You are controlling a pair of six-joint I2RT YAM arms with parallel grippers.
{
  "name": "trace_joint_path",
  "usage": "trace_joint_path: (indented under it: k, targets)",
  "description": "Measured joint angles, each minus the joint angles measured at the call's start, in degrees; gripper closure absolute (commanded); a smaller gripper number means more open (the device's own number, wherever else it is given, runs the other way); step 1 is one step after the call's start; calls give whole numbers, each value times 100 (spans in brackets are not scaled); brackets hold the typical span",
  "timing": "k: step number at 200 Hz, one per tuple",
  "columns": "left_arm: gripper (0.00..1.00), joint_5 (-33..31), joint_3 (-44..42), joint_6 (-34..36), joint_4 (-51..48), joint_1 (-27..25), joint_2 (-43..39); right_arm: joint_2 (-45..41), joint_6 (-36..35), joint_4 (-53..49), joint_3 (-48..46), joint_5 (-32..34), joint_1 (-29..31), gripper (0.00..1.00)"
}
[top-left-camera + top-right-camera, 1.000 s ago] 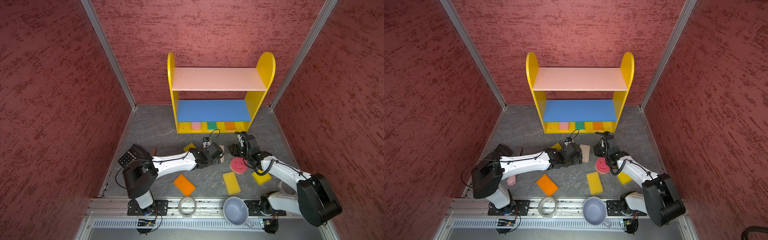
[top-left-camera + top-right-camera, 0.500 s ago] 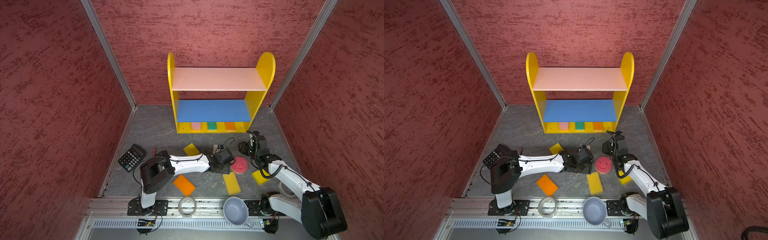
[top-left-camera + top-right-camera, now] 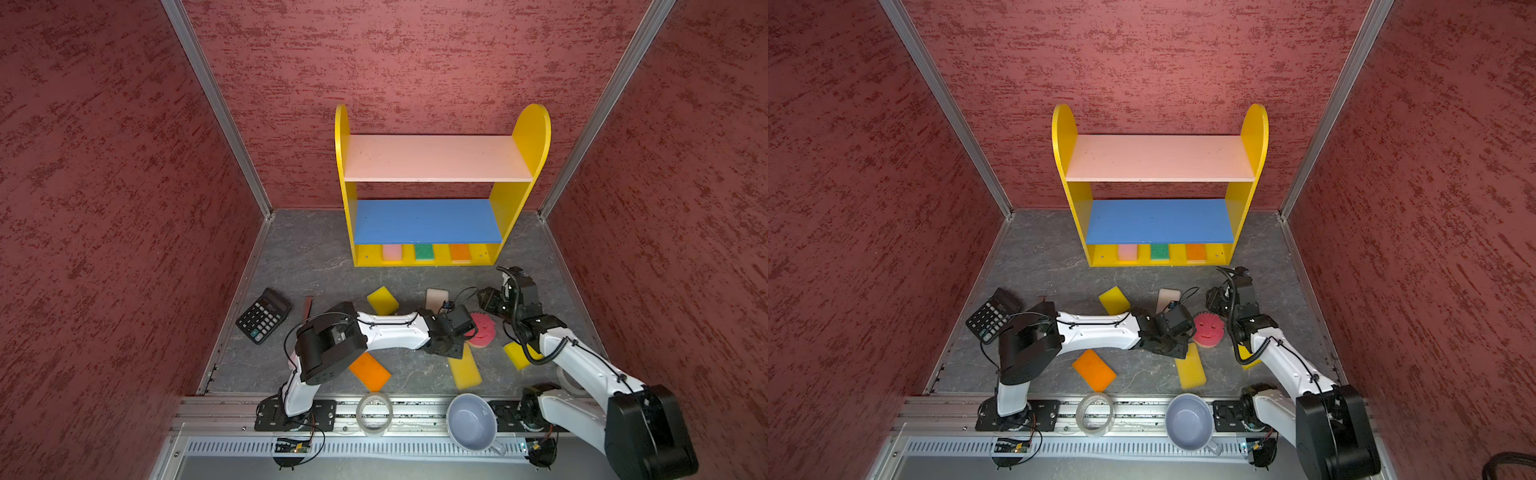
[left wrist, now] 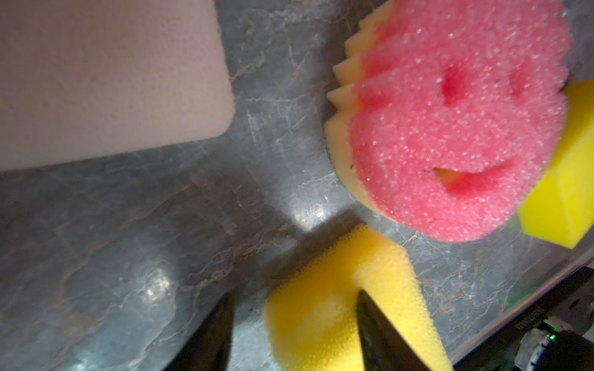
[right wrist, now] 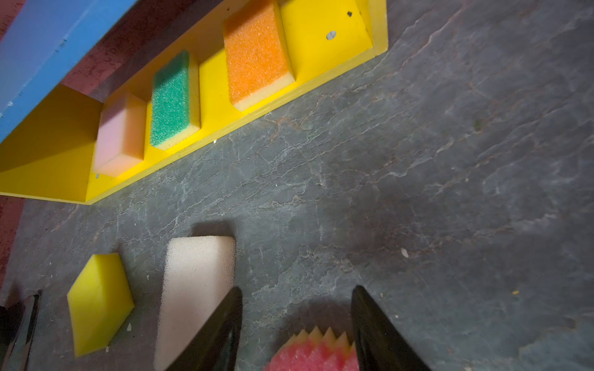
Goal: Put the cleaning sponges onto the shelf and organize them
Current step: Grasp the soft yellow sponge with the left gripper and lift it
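Your top views are bright, evenly lit and sharp; only soft shadows fall on the grey marbled floor [image 3: 316, 257]. Your wrist views are dimmer. In the left wrist view, white glare patches sit on the floor, the gripper fingers are out of focus, and the round pink smiley-face sponge [image 4: 456, 128] is crisp. In the right wrist view, the yellow three-tier shelf [image 5: 321, 48] glows bright, and a broad soft shadow lies on the floor near it.

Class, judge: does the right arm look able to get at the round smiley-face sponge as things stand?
Probably yes: the right gripper hangs open right by the smiley-face sponge, with nothing between them. The left gripper, close beside it over a yellow sponge, may crowd the approach.
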Motion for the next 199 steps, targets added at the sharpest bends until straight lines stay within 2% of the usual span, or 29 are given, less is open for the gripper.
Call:
trace_joint_path:
  k: [23,45,79,118,153,199]
  targets:
    - [80,31,125,-35,68,0,70,-105,-2,17,0,26,-7,43]
    - [87,28,151,17,70,24,70,-83,-2,9,0,28,-22,43]
    - [88,28,15,39,74,262,-107,-94,-4,13,0,24,-31,46]
    - [89,-26,-273,190,-46,769,-898,-466,-2,87,-90,33,-33,44]
    - [88,-118,-273,439,-63,879,-1606,-525,-2,188,-181,44,-33,43]
    - [88,-343,-273,658,-245,1161,-2122,-511,-2,227,-188,42,-33,43]
